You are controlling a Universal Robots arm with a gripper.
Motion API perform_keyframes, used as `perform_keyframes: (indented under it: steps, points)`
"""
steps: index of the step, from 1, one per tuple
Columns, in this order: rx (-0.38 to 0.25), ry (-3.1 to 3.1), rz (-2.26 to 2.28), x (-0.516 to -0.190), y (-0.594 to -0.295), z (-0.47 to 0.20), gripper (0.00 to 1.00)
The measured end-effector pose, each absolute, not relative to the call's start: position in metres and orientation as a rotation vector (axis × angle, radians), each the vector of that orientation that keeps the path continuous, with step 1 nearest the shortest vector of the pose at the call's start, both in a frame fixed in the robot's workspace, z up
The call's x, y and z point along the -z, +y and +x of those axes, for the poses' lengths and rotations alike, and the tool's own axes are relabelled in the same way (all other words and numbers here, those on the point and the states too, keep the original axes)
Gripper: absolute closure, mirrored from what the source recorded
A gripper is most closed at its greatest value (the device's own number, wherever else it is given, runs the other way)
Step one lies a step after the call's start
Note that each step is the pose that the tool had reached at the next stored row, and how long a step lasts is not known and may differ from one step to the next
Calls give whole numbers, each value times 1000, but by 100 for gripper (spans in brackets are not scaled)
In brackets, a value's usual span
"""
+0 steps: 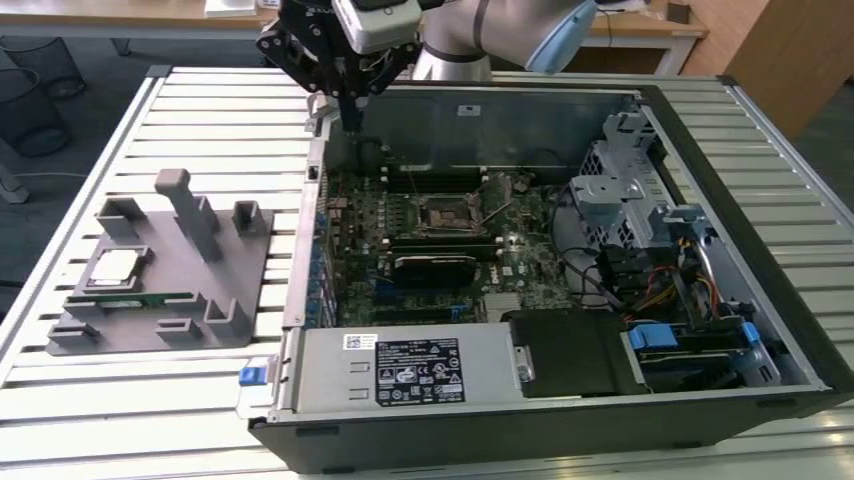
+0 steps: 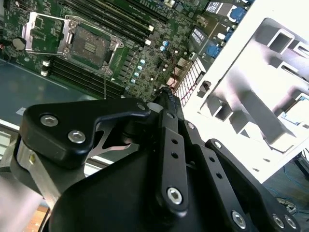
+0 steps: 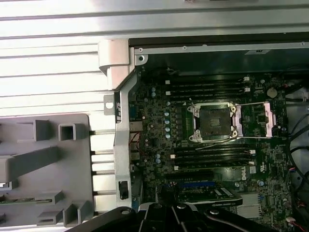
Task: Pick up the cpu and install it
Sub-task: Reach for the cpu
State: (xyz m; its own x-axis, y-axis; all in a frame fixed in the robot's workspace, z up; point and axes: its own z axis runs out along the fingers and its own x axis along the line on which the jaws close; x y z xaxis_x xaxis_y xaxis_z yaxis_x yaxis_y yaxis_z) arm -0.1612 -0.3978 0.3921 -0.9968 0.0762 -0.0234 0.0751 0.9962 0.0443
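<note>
The cpu (image 1: 114, 268), a small square chip with a silvery top, lies on the grey plastic fixture (image 1: 200, 290) at the exterior view's left, outside the computer case. My gripper (image 1: 350, 118) hangs above the case's back left corner, far from the cpu, with its black fingers pressed together and nothing between them. In the second wrist view the gripper (image 2: 166, 95) tapers to one closed tip. The motherboard socket (image 1: 445, 212) (image 3: 212, 121) (image 2: 89, 46) stands empty, with its metal load plate (image 3: 263, 118) folded open beside it.
The open computer case (image 1: 747, 330) lies on a slatted metal table (image 1: 160, 400). A thin green memory stick (image 1: 134, 298) rests on the fixture just in front of the cpu. Upright grey posts (image 1: 187, 205) rise from the fixture. Drive cages and cables (image 1: 654, 250) fill the case's right side.
</note>
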Motion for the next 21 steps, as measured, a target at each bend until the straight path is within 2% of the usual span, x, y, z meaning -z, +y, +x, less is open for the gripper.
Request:
perform_keyframes:
  steps: [21]
  points:
    - [-68, 3114, 118, -391, -398, -175, 90]
